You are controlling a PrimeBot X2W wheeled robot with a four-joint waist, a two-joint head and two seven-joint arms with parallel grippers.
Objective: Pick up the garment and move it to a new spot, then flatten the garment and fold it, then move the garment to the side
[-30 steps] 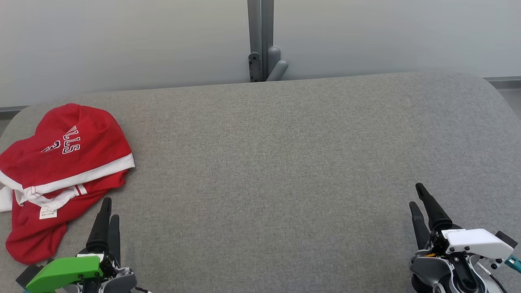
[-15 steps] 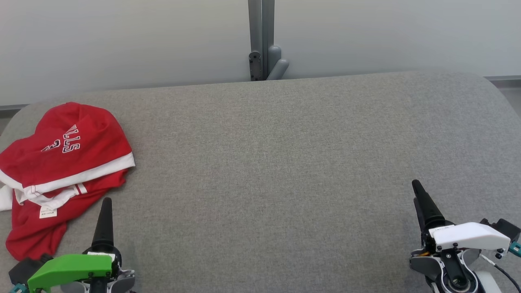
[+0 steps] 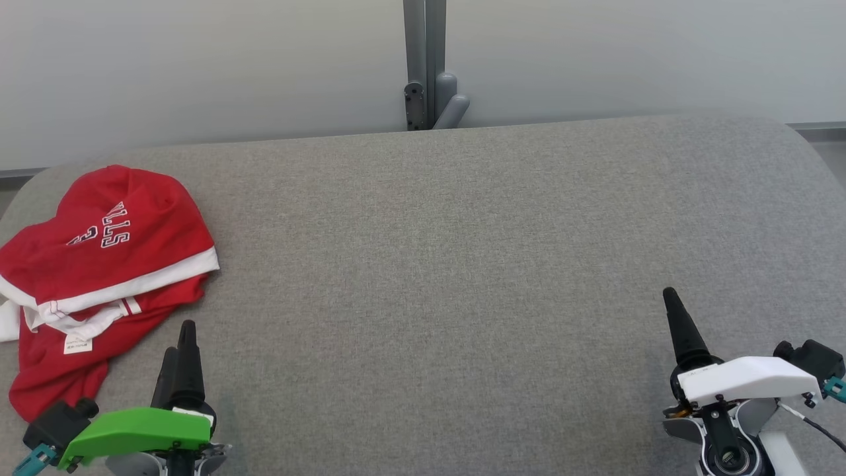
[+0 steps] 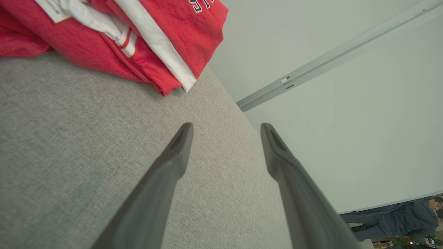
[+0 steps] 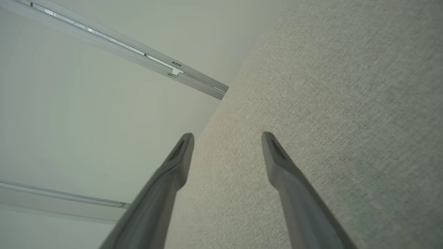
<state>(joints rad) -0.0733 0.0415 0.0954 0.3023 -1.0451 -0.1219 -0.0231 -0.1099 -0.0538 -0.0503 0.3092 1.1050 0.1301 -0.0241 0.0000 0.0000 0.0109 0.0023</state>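
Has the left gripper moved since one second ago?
Yes. In the head view the left gripper has shifted slightly right, away from the red garment, which stayed put.

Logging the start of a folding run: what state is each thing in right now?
Garment: crumpled heap at the left end of the table, not held.
Left gripper: open, empty, close to the garment.
Right gripper: open, empty, above bare table.

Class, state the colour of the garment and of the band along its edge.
The garment is red; the band is white, clearest in the left wrist view.
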